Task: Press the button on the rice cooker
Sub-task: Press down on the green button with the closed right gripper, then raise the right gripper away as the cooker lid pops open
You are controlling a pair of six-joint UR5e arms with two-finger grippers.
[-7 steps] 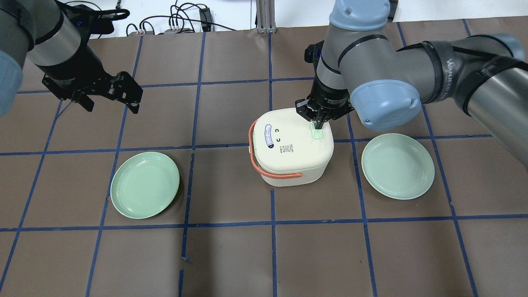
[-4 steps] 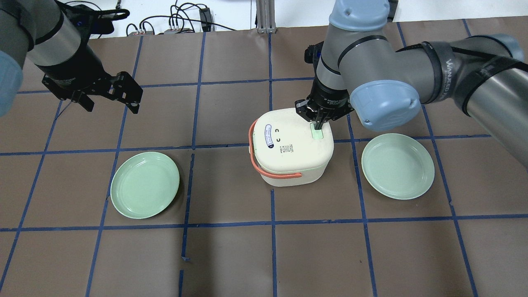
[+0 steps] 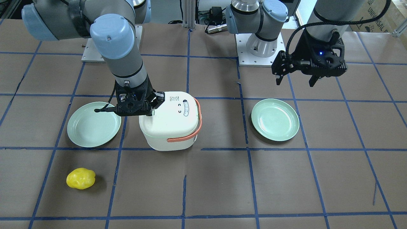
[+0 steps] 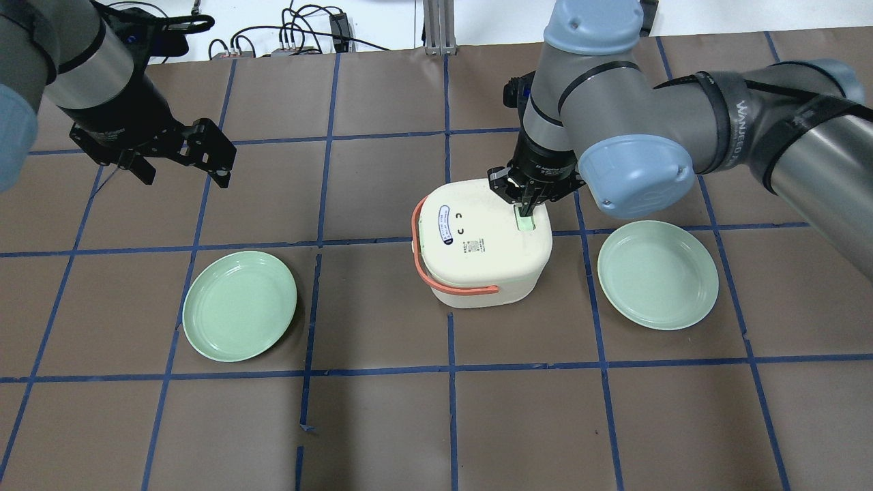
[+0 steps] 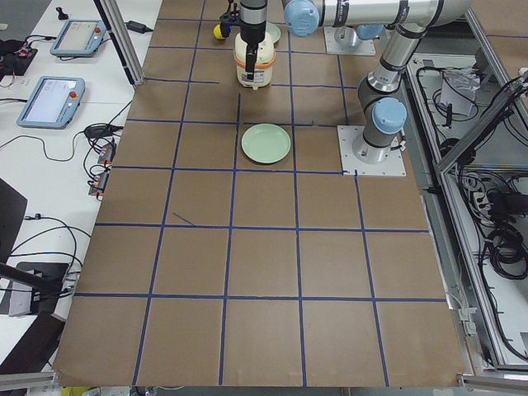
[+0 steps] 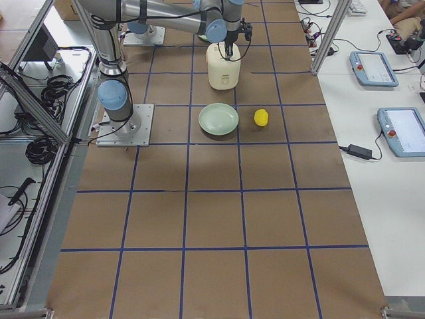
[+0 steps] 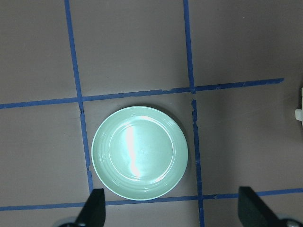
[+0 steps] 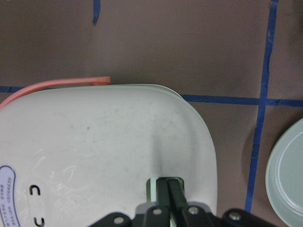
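Observation:
A cream rice cooker (image 4: 481, 249) with an orange handle (image 4: 450, 288) stands mid-table; it also shows in the front view (image 3: 168, 122). Its pale green button (image 4: 524, 222) sits on the lid's right side. My right gripper (image 4: 526, 210) is shut, its fingertips pressed down on the button; the right wrist view shows the closed fingers (image 8: 169, 193) on the green button (image 8: 152, 186). My left gripper (image 4: 183, 170) is open and empty, high over the table's far left, apart from the cooker; its fingers (image 7: 94, 208) frame a plate below.
A green plate (image 4: 239, 305) lies left of the cooker and another green plate (image 4: 657, 274) lies right of it, close under my right arm. A yellow lemon-like object (image 3: 80, 178) lies on the operators' side of the table beyond the right plate.
My right gripper has stayed on the button and the cooker has not shifted. The left arm has not moved.

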